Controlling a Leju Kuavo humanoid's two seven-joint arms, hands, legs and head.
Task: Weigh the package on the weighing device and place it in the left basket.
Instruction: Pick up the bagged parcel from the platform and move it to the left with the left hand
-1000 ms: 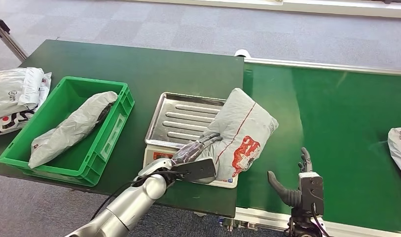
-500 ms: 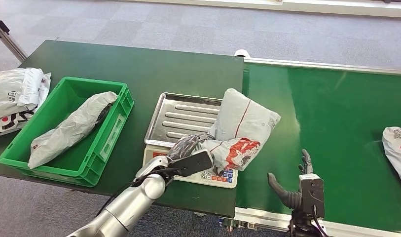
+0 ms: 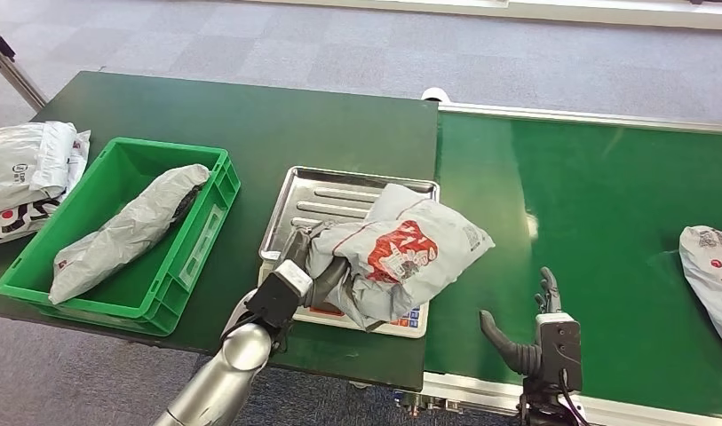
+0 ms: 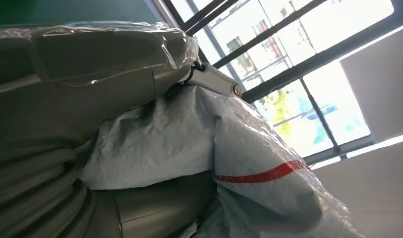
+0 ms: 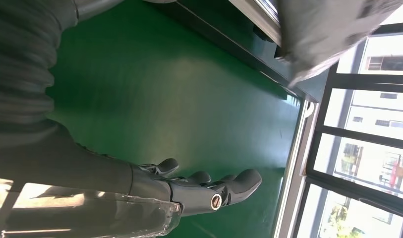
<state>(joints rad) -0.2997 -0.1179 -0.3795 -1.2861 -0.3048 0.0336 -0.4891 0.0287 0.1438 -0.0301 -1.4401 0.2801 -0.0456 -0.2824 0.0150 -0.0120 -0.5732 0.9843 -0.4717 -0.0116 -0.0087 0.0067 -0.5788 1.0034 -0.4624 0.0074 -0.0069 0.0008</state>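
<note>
Green tabletop point(image 3: 250, 115) is carrying the scale point(image 3: 339, 213) and basket point(image 3: 210, 191) at nine o'clock; since earlier, we are seeing the package point(image 3: 401, 257) rolled leftward, red print now up, over the scale's tray. Our left hand point(image 3: 317, 266) is gripping it with fingers curled, while our right hand point(image 3: 539, 342) is hovering over the belt point(image 3: 606, 204), fingers spread.

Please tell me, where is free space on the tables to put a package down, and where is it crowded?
Free: the dark table behind the green basket and the scale, and the conveyor belt between the held package and the package at its right edge. Crowded: the scale, where the left hand grips that package, and the basket, holding a grey package.
</note>
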